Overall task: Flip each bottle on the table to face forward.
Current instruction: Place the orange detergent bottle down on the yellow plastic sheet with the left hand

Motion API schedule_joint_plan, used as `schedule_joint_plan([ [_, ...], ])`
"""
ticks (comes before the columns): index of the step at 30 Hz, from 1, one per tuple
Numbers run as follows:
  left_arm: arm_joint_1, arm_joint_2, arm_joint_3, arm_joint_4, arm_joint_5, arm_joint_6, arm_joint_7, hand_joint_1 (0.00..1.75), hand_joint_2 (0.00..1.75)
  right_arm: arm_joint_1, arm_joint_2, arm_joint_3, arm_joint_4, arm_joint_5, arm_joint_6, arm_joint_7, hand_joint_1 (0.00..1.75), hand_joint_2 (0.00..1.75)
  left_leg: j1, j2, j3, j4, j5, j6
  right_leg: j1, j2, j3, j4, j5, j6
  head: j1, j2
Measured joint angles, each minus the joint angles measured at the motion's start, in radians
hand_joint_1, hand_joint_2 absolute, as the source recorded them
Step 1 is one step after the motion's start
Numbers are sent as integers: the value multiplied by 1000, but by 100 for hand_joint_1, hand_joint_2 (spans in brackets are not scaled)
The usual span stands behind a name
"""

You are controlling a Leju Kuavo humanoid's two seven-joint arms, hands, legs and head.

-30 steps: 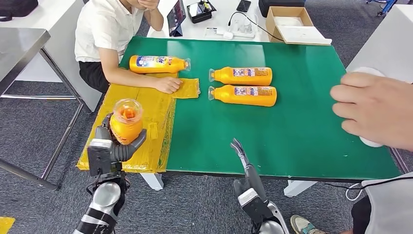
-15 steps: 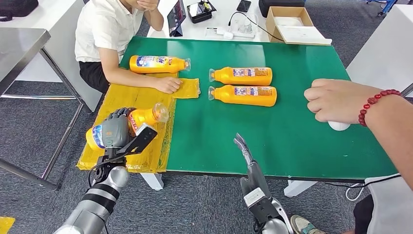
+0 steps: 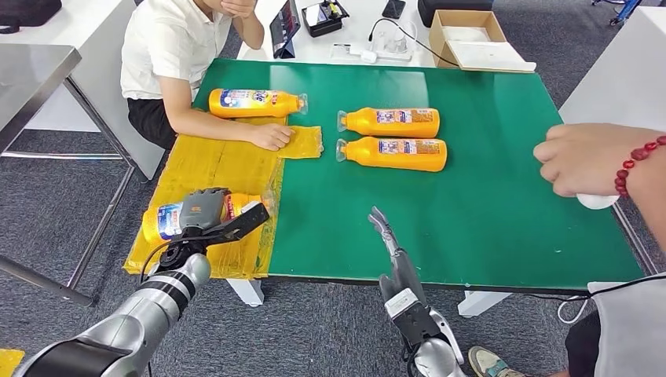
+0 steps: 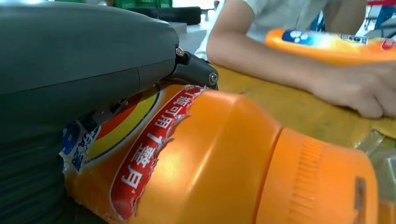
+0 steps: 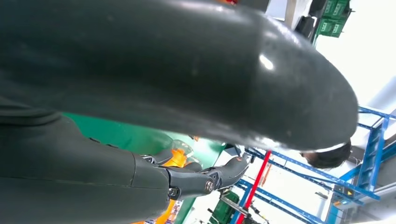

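Note:
My left hand grips an orange bottle that lies on its side on the yellow sheet at the table's front left, cap pointing right. Close up in the left wrist view, my left hand wraps the bottle over its torn red and blue label. My right hand stands open at the front edge of the green table, fingers straight, holding nothing. Three more orange bottles lie flat: one at the far left with a blue label up, and two side by side mid-table.
A seated person at the far left rests a hand on the yellow sheet. At the right edge, another person's hand with a red bead bracelet holds a white object. A cardboard box stands beyond the table.
My left hand has tipped the bottle from upright to lying flat on the yellow sheet. The right hand shifted slightly forward. The person's hand at the right moved left, then back right.

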State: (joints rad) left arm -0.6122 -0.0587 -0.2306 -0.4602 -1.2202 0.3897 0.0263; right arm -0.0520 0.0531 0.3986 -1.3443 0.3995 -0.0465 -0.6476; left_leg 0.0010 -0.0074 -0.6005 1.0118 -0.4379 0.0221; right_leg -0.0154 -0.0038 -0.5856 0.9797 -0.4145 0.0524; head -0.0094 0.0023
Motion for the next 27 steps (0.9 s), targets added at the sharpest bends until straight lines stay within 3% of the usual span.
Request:
schedule_joint_plan([
  [1,-7,0,-1,10,2,-24,-6,59,175,0,2,0,4,-2,-1,-1,0,0,0,0,0,0,0,0,0,0,0,0,0,0,0,0],
  [3,-22,0,-2,27,8,-75,-23,5,175,-1,6,0,13,-5,-5,-4,0,0,0,-1,1,0,0,0,0,-1,1,0,0,0,0,0],
  [12,-52,-7,-2,47,74,-267,-132,0,175,-7,19,-10,50,-20,-31,-30,0,0,0,-2,6,0,0,0,0,-1,6,0,0,0,0,0],
  [16,-52,-18,-2,44,126,-307,-184,0,0,-11,25,-14,64,-21,-36,-36,0,0,0,-2,6,0,1,1,0,-1,7,0,0,0,0,0],
  [21,-38,-41,-1,0,317,-444,-314,0,0,-19,30,-14,87,-21,-59,-47,0,0,0,-2,6,0,1,0,0,-1,7,0,0,0,0,0],
  [26,-4,-55,-27,-72,528,-574,-373,0,0,-35,28,-9,108,-50,-95,-48,0,0,0,-1,5,0,1,0,0,-1,6,0,0,0,0,0],
  [27,11,-55,-41,-97,581,-586,-383,0,44,-39,26,-6,113,-54,-104,-48,0,44,0,-1,5,0,1,0,0,-1,5,0,0,0,0,0],
])
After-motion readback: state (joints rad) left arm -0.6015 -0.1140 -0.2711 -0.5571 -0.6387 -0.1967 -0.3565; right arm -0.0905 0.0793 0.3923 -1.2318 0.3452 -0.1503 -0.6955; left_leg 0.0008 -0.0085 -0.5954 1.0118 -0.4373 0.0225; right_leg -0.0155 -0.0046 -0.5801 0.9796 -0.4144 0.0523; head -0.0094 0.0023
